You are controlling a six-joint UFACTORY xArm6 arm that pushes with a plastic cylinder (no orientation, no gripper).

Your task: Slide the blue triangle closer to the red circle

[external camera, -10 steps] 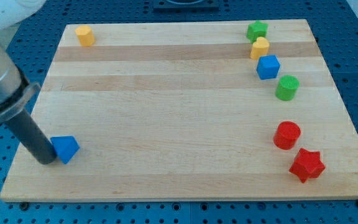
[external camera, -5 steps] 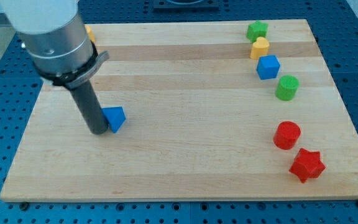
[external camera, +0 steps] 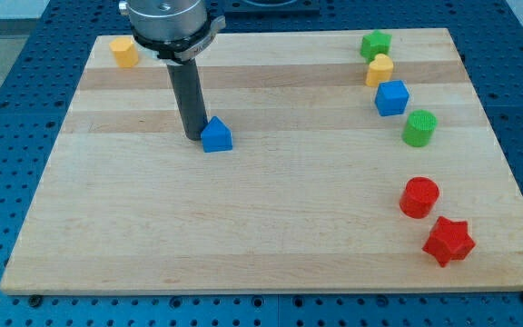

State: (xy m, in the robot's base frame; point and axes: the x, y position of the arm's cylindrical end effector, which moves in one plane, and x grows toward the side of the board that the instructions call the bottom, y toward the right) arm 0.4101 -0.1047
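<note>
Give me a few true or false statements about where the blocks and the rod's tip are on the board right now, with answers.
1. My tip sits just left of the blue triangle. True.
2. The red circle touches the blue triangle. False: they lie far apart.
3. The red star lies below and right of the red circle. True.
4. The green star sits at the view's bottom left. False: it is at the top right.

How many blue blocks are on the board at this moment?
2. The blue triangle lies left of the board's centre, touching my tip on its right side. The blue cube sits in the board's upper right part. No others show.
</note>
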